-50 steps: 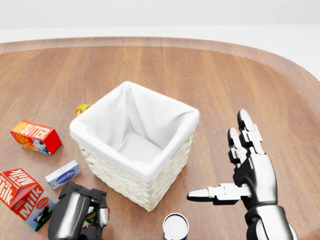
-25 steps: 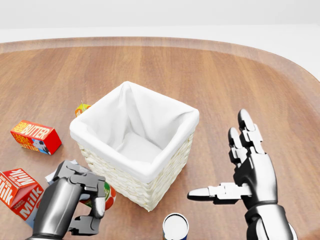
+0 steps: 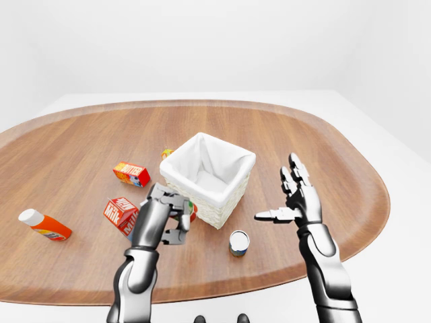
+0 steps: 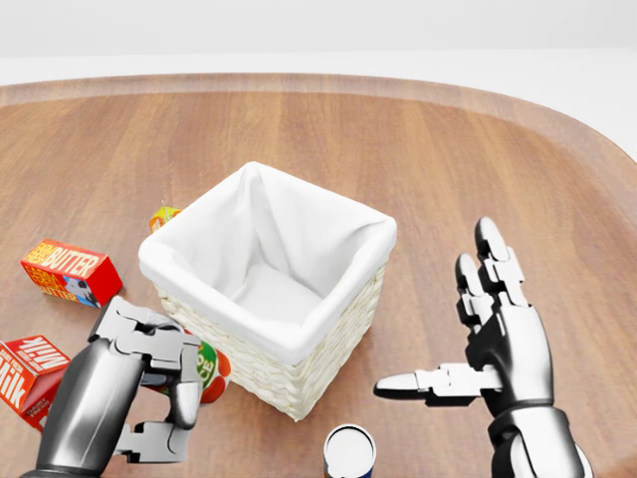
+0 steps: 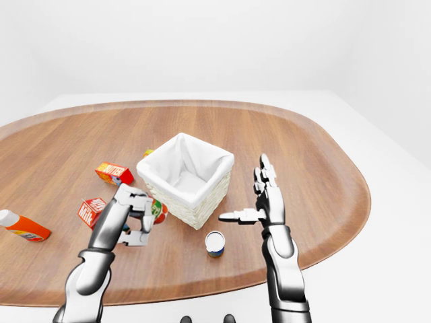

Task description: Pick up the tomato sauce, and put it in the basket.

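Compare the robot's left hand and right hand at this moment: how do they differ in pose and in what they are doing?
The left hand has its fingers curled round the tomato sauce, beside the basket; the right hand holds nothing. The left hand is closed; the right hand is open, fingers spread, thumb pointing toward the basket. The left hand sits at the head view's lower left, the right at lower right. Both are the same silver build.

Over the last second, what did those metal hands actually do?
The left hand, closed around the tomato sauce, lifted it up toward the basket. The right hand stayed open; the basket, milk carton and can did not move.
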You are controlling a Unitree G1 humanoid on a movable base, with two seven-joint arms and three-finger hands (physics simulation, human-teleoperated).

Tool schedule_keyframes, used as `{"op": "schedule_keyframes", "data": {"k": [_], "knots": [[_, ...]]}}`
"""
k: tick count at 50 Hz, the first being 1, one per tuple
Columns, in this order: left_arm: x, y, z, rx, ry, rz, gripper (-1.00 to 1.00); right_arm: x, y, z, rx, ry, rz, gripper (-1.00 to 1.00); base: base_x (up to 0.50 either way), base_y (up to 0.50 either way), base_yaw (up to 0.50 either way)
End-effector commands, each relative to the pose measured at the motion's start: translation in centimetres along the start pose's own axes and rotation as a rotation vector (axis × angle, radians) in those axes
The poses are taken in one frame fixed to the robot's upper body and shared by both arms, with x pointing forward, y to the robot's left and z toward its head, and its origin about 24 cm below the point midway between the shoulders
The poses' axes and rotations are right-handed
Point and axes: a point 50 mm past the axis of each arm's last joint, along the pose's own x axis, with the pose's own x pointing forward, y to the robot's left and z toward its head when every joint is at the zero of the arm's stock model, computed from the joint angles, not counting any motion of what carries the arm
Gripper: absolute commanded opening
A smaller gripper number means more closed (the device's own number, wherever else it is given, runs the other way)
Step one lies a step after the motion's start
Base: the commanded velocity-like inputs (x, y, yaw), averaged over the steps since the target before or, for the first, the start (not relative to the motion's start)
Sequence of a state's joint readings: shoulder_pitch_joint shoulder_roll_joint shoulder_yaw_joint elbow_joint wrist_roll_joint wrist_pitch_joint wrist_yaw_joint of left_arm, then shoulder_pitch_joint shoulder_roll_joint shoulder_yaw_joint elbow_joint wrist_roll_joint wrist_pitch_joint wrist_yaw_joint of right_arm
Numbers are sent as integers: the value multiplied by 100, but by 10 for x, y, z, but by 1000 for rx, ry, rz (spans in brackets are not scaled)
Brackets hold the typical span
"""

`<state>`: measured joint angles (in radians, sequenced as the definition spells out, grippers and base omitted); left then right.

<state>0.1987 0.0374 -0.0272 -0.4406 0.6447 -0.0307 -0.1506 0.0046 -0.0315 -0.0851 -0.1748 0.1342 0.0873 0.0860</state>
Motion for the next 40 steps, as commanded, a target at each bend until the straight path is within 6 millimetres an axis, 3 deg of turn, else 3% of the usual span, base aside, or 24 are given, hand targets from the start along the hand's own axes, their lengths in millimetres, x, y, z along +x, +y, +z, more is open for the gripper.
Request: {"op": "schedule_keyframes", "data": {"k": [1,23,33,40], "knots": [[0,13,14,-35,-25,23,-100,0,0,0,0,1,0,100,0,0,0],[10,41,64,2,-240,68,-100,2,0,0,1,-1,-2,100,0,0,0],[17,40,67,4,-261,70,-100,2,-1,1,3,-4,-4,100,0,0,0],[43,40,68,12,-279,74,-100,3,-1,0,3,1,-5,100,0,0,0]]}}
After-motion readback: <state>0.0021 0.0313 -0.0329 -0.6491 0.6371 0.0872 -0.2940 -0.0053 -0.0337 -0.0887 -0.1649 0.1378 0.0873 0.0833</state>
